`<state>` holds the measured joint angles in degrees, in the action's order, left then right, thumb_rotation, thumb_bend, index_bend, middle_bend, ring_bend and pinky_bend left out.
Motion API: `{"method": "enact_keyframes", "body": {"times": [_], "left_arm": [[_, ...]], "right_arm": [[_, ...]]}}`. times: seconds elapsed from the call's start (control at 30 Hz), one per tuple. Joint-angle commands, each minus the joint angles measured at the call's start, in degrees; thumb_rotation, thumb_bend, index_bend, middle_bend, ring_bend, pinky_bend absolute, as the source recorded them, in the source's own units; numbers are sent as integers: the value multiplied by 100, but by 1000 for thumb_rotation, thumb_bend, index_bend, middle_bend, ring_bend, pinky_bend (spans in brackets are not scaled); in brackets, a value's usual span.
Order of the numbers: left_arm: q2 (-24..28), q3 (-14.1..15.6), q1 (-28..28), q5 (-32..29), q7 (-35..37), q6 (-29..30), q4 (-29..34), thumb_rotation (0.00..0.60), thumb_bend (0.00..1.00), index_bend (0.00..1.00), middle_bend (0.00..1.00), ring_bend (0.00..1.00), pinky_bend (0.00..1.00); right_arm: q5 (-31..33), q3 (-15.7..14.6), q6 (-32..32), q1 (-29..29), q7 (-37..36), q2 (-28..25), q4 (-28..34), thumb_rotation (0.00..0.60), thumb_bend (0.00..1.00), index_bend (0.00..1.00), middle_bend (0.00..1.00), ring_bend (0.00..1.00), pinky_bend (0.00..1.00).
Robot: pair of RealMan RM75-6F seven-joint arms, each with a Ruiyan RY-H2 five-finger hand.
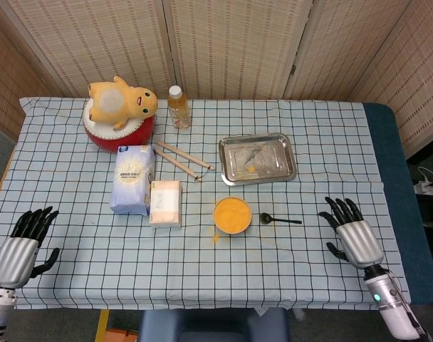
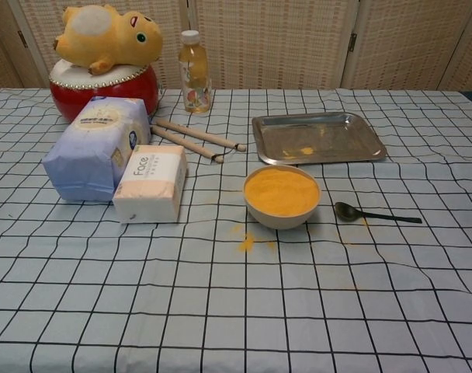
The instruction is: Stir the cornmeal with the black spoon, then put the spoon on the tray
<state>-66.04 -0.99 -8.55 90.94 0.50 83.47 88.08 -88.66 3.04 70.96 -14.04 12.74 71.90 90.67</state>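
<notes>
A bowl of yellow cornmeal (image 1: 232, 214) (image 2: 282, 195) stands mid-table. The black spoon (image 1: 279, 219) (image 2: 376, 214) lies flat on the cloth just right of the bowl, handle pointing right. Behind them sits the metal tray (image 1: 257, 158) (image 2: 317, 137) with a few yellow crumbs in it. My right hand (image 1: 355, 236) hovers open over the table's right side, well right of the spoon. My left hand (image 1: 21, 249) stays open at the front left edge. Neither hand holds anything; the chest view shows only a sliver of the right hand at its right edge.
Spilled cornmeal (image 2: 248, 242) dots the cloth in front of the bowl. Two wooden sticks (image 1: 181, 159), a tissue pack (image 1: 165, 203), a white-blue bag (image 1: 132, 179), a drink bottle (image 1: 178, 107) and a red drum with a plush toy (image 1: 120, 114) fill the left and back.
</notes>
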Motion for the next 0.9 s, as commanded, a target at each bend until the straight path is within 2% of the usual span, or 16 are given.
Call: {"method": "enact_keyframes", "body": {"times": [0.03,0.13,0.3,0.57,0.9], "left_arm": [[23,25,-15,-8,22,-49,15,600,413,0,0,0,34],[55,49,-15,-6,86,-67,24,600,413,0,0,0,34],[109,73,-22,40,221,-50,26,600,412,0,0,0,34],[157,98,-56,68,426,-87,-25,600,412,0,0,0,34],[176,117,-120,40,497,-205,-44,600,413,0,0,0,35]], "right_arm": [[221,168,-510,-429,420,385,-5,600,214,468,0,0,0],[335,226,-623,-575,683,687,-114,600,259,511,0,0,0],[615,326,-716,-731,1011,1157,-390,600,284,514,0,0,0],[1248,534,-981,-991,1421,1623,-818,600,301,436,0,0,0],[1758,632,-1192,-1280,1665,2093,-1325,600,301,437,0,0,0]]}}
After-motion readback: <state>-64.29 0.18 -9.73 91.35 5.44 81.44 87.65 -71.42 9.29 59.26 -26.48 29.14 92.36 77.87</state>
